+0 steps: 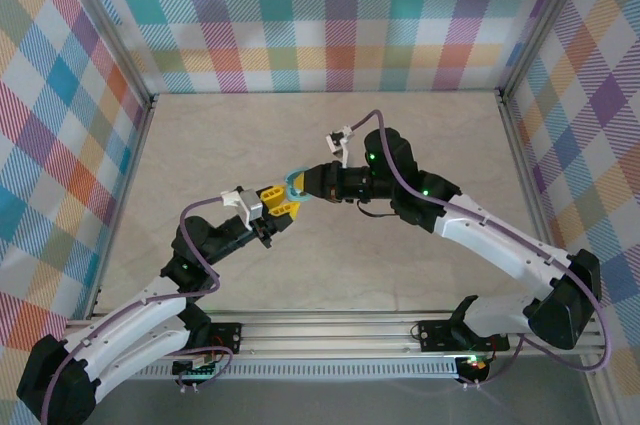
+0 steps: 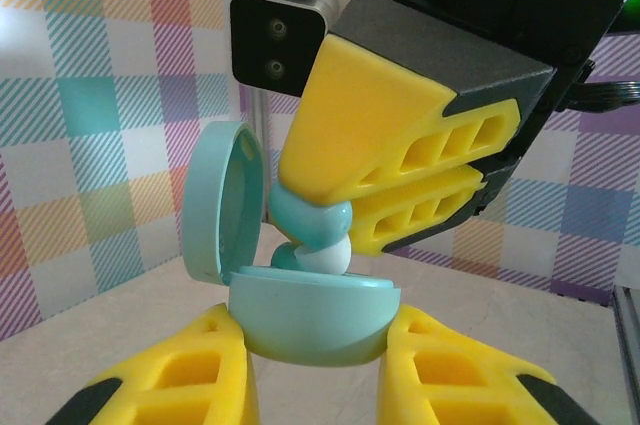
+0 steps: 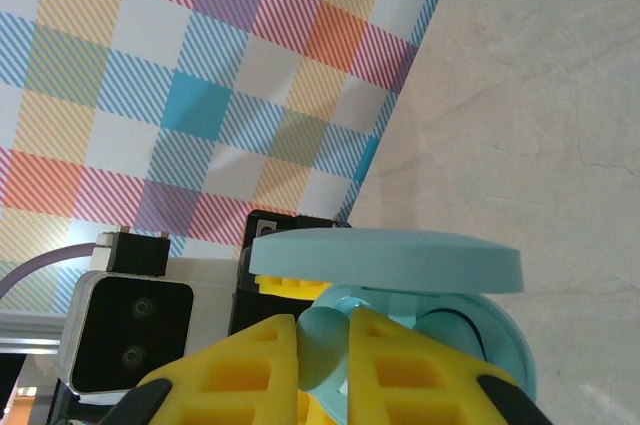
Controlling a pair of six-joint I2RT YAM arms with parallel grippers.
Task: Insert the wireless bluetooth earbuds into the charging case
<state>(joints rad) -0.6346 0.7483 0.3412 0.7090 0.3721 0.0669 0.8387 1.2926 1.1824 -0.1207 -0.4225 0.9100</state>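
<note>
The light-blue charging case [image 2: 310, 320] is held up off the table with its round lid [image 2: 222, 205] swung open to the left. My left gripper [image 2: 310, 350] is shut on the case's base, one yellow finger on each side. From above, my right gripper [image 2: 320, 213] is shut on one of the wireless bluetooth earbuds [image 2: 312, 227]. The earbud's white tip [image 2: 328, 263] sits at the case's open top. In the right wrist view the earbud [image 3: 328, 350] is pinched between the fingers, under the lid [image 3: 385, 260]. From the top, both grippers [image 1: 283, 203] [image 1: 308, 185] meet at the case [image 1: 296, 183] mid-table.
The beige table [image 1: 320, 135] is walled at the back and sides by plaid panels [image 1: 330, 15]. A metal rail [image 1: 330, 330] runs along the near edge between the arm bases.
</note>
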